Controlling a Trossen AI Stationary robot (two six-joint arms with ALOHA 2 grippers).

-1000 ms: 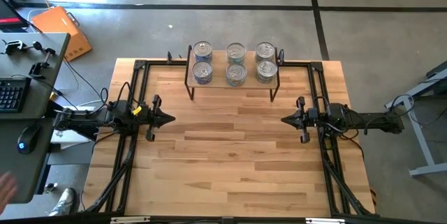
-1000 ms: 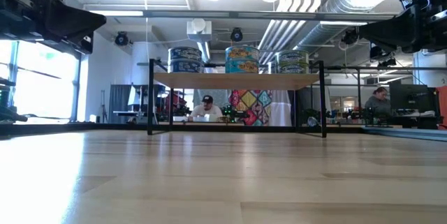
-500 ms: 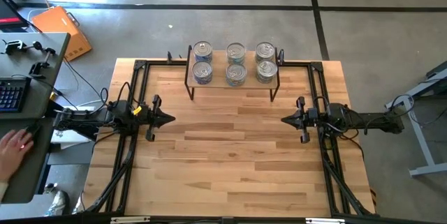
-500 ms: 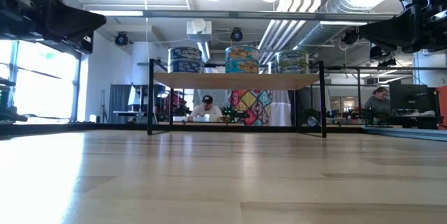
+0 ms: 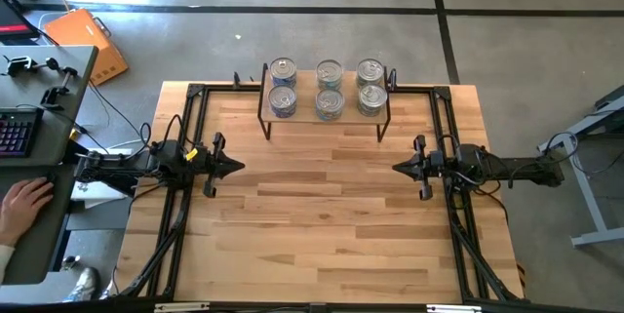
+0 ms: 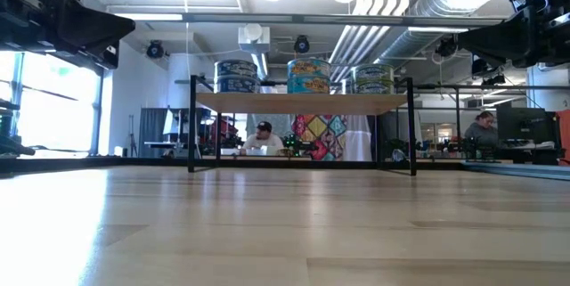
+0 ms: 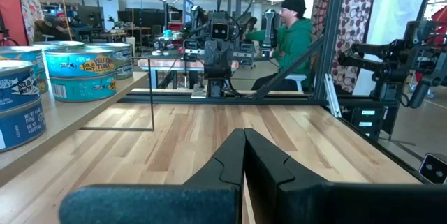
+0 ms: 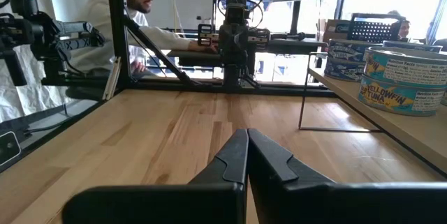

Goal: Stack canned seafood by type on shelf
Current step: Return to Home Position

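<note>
The canned seafood [image 5: 329, 88] stands in stacks on the shelf [image 5: 323, 115], in three columns and two rows seen from above; the low view shows the tins [image 6: 308, 76] on the light-wood board [image 6: 303, 102] with black legs. My left gripper [image 5: 237, 166] hovers at the table's left side, shut, pointing toward the right. My right gripper [image 5: 398, 167] hovers at the table's right side, shut, pointing toward the left. In the left wrist view the tins [image 7: 78, 74] sit off to one side of the shut fingers [image 7: 244, 155]; in the right wrist view the tins [image 8: 401, 81] likewise.
A black metal frame [image 5: 195, 98] runs along the table's edges. A desk with a keyboard [image 5: 14, 135] and a person's hand [image 5: 25, 200] stands left of the table. An orange case [image 5: 90, 44] lies on the floor. People sit in the room beyond [image 6: 264, 136].
Both arms have kept still. The person's hand at the desk left of the table has moved up onto the desk by the mouse.
</note>
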